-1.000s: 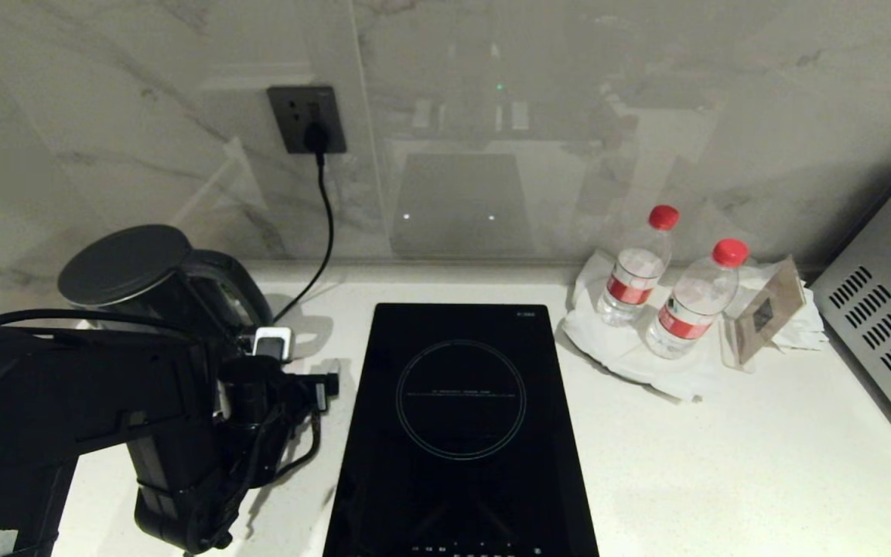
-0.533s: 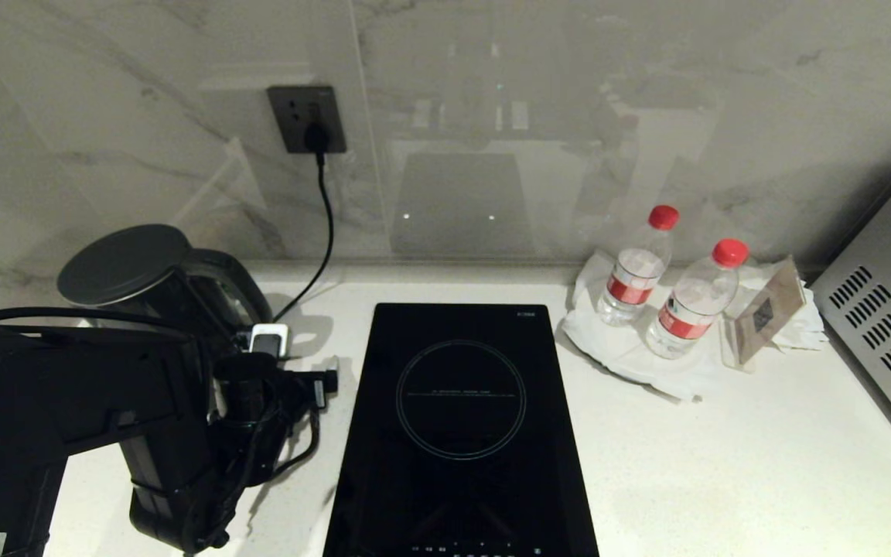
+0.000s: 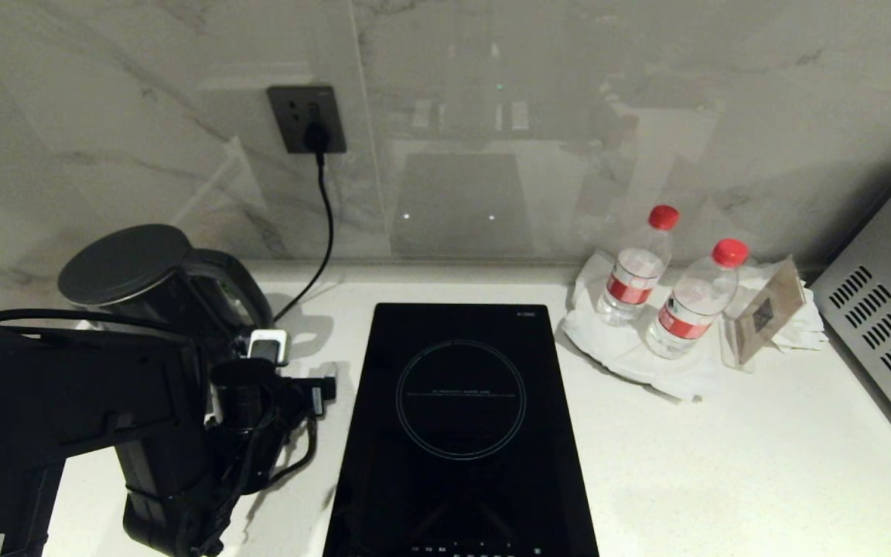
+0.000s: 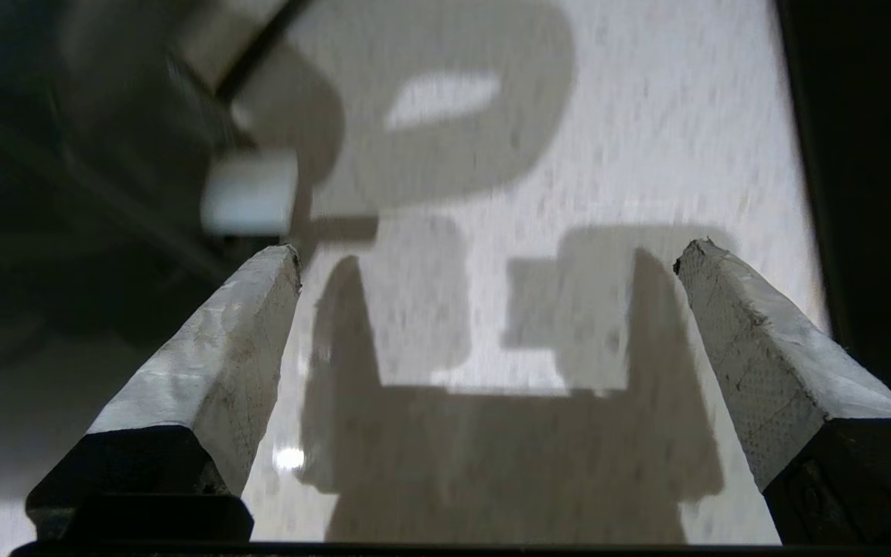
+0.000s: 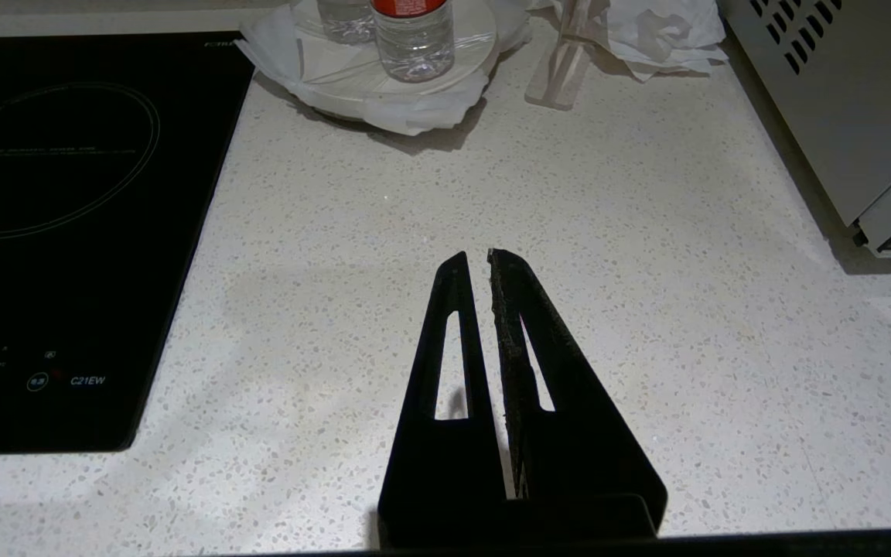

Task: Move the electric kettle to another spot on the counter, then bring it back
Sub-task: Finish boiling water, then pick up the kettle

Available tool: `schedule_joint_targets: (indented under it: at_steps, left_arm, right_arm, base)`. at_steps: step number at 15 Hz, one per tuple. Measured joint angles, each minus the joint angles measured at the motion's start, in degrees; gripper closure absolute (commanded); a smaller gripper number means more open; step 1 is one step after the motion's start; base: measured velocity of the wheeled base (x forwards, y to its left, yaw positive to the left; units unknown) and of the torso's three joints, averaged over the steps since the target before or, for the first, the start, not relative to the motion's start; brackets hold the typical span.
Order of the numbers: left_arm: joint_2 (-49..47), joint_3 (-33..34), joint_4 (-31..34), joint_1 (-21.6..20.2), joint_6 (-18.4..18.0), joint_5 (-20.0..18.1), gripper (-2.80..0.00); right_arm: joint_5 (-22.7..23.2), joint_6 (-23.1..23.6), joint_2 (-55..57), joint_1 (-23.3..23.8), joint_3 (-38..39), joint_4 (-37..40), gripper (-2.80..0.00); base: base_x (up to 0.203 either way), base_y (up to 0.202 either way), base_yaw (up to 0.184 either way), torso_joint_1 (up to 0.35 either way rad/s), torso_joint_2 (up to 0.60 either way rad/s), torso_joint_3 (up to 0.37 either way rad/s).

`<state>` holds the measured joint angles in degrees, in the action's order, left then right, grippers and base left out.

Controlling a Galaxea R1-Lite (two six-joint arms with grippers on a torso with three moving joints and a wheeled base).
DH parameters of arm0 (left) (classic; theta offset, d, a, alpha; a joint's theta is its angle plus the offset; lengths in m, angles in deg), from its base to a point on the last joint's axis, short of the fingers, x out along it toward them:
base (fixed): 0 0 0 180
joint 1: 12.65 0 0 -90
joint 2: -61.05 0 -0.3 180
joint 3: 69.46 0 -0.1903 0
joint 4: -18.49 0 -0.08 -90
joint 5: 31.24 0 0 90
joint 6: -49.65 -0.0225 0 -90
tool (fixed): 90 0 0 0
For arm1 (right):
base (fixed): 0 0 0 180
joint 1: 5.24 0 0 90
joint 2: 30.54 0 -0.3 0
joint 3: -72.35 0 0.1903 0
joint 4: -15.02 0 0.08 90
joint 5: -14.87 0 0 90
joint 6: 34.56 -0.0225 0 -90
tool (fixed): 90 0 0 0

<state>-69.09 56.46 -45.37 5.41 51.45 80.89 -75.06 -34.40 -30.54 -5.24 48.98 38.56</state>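
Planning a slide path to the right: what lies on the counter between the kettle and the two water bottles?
In the head view, the black induction hob fills the counter between the electric kettle and the water bottles; the kettle's cord runs nearby.

Glossy black electric kettle upright at white speckled counter's back-left

Lighting: dim, cool, from overhead. Head view sharp; marble backsplash carries pale reflections with two bright specks near 12 o'clock. Left wrist view: counter streaked with motion blur; hard shadows of the left gripper fingers at 6 o'clock; dark blurred mass at 9 o'clock. Right wrist view: crisp, evenly lit; soft shadow under plate at 12 o'clock.
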Motion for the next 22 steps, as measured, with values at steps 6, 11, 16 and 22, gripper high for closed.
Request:
schedule_joint_targets:
  at_steps: [6, 11, 16, 22]
  left_arm:
    - [4.27, 7.27, 0.05, 0.92, 1.22, -0.55, -2.8]
    - [13.51, 13.62, 0.05, 4.32, 1.97, -0.66, -2.8]
    - [20.53, 15.58, 0.07, 5.23, 2.28, -0.54, -2.8]
    - [23.2, 11.39, 0.07, 5.16, 1.1, -0.3, -2.8]
  right_arm:
    - [0.0, 0.0, 0.0, 0.0, 0.0, 0.0, 0.0]
    - [0.0, 0.0, 0.0, 0.0, 0.0, -0.01, 0.0]
    - [-0.02, 0.0, 0.0, 0.0, 0.0, 0.0, 0.0]
    - [0.0, 0.0, 0.0, 0.0, 0.0, 0.0, 0.0]
  base:
    - [0.0, 0.0, 0.0, 0.0, 0.0, 0.0]
    - [0.0, 0.0, 0.0, 0.0, 0.0, 0.0]
    - [0.0, 0.0, 0.0, 0.0, 0.0, 0.0]
    - [0.0, 0.0, 0.0, 0.0, 0.0, 0.0]
